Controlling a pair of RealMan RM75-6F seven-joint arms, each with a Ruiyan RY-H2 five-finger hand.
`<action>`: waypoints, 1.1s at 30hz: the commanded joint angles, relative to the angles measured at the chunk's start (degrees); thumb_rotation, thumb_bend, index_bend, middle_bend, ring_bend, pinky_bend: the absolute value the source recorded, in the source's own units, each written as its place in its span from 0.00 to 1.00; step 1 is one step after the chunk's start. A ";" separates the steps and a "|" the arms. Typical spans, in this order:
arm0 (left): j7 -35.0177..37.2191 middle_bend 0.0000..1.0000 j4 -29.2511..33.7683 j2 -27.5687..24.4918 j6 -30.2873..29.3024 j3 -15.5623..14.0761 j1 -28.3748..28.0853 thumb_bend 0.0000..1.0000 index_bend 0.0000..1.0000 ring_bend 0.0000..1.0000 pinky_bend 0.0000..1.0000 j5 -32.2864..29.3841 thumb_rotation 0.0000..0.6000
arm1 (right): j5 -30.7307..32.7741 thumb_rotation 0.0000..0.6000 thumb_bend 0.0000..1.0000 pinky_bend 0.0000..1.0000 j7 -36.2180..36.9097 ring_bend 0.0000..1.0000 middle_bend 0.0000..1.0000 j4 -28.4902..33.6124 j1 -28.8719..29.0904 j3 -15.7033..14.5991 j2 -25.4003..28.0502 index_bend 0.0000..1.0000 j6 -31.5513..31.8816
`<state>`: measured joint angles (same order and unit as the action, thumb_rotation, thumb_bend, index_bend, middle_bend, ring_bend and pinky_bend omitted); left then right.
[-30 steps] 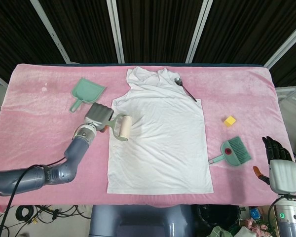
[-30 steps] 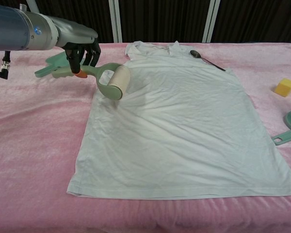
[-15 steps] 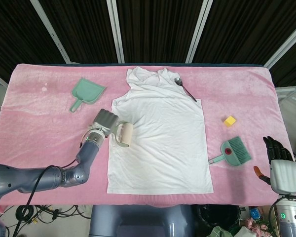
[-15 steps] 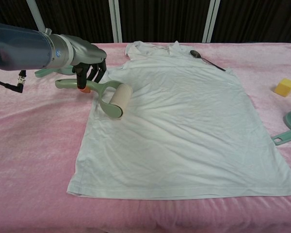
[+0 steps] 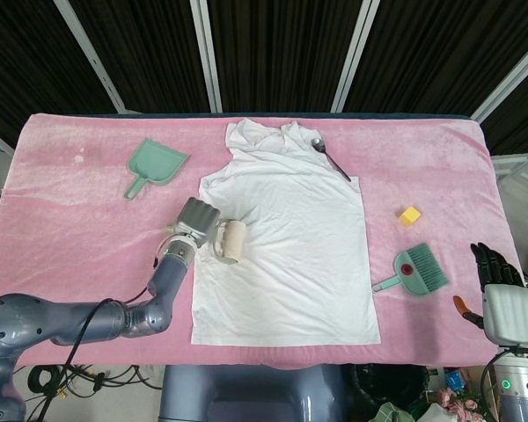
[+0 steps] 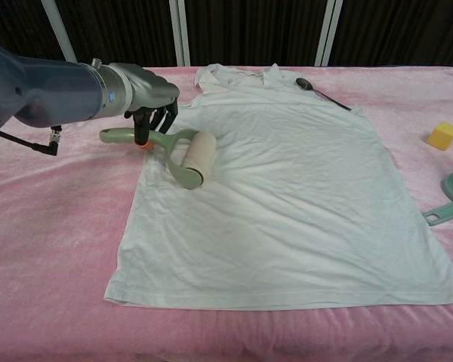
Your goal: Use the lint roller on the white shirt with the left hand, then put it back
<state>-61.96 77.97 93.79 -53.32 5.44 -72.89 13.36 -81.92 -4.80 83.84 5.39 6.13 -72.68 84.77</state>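
One left robot hand (image 6: 152, 105) gripping lint roller (image 6: 187, 156), on white shirt (image 6: 287, 188)

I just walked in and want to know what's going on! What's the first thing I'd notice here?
The big white shirt spread flat in the middle of the pink table catches the eye first. Next is the robot's left hand holding a green lint roller by its handle, the roll resting on the shirt's left edge. A green brush and a small yellow block lie to the shirt's right.
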 commanded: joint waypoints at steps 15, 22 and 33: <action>-5.52 0.61 -4.78 8.45 -1.89 5.41 -6.79 0.55 0.64 0.43 0.50 -4.75 1.00 | -0.02 1.00 0.12 0.21 0.75 0.12 0.08 0.06 -0.04 0.06 0.37 0.02 -0.08; -8.39 0.61 -9.98 13.13 -1.17 8.25 -10.43 0.55 0.64 0.43 0.50 -7.51 1.00 | 0.01 1.00 0.12 0.21 0.65 0.12 0.08 0.14 0.01 0.01 0.38 0.02 -0.27; -11.60 0.61 -12.48 15.97 -1.70 9.04 -12.35 0.55 0.64 0.43 0.50 -8.69 1.00 | -0.25 1.00 0.12 0.21 0.34 0.12 0.08 0.63 0.02 -0.26 0.43 0.02 -0.42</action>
<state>-73.34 65.46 109.78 -54.82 14.64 -85.23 4.64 -82.17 -4.47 84.47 5.40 5.88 -72.24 84.35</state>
